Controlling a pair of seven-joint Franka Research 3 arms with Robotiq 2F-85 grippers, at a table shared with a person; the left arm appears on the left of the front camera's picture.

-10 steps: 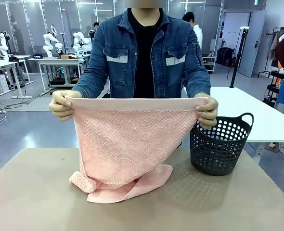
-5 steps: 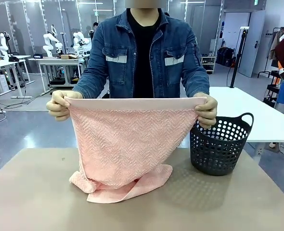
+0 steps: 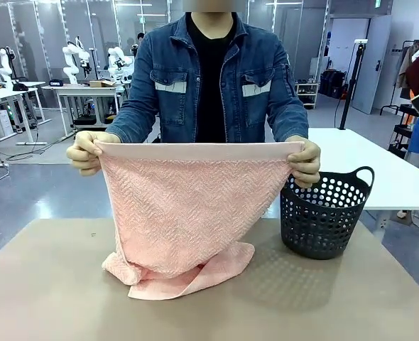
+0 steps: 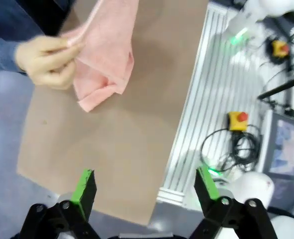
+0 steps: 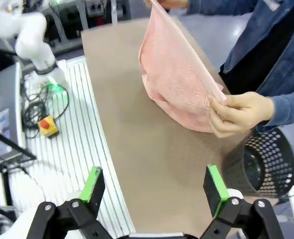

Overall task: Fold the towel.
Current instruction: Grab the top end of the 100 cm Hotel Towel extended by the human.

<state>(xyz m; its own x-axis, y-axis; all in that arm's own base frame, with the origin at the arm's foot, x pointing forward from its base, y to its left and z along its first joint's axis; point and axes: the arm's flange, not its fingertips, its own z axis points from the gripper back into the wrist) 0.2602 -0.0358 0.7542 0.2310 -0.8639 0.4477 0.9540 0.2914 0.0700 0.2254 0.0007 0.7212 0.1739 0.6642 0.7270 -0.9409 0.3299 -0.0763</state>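
My left gripper (image 4: 144, 178) hangs spread wide with nothing between its fingers. Its black links end in flat green pads (image 4: 83, 186). Beneath it I look down on the table (image 4: 112, 144), a smooth, matte tan sheet. Along the robot's side of the table runs a ribbed silvery metal strip (image 4: 197, 99). My right gripper (image 5: 153, 175) is likewise spread to its full width and empty, high above the same tan surface.

The towel (image 3: 188, 213) is at the far middle of the table, well apart from both grippers. It is soft salmon-pink terry with a raised herringbone zigzag. A smooth plain band runs along its top edge. That band is pulled taut and straight between the person's two hands, each pinching a top corner: the hand at picture left (image 3: 87, 153) and the hand at picture right (image 3: 305, 162). The cloth hangs in front of a blue denim jacket (image 3: 209, 78) and narrows downward into a loose funnel. Its lower end lies crumpled in soft rounded folds on the tabletop.

To picture right of the towel stands a basket (image 3: 323, 217) of dark grey plastic. It is round, its walls are pierced with rows of round holes, and a loop handle rises from its rim.
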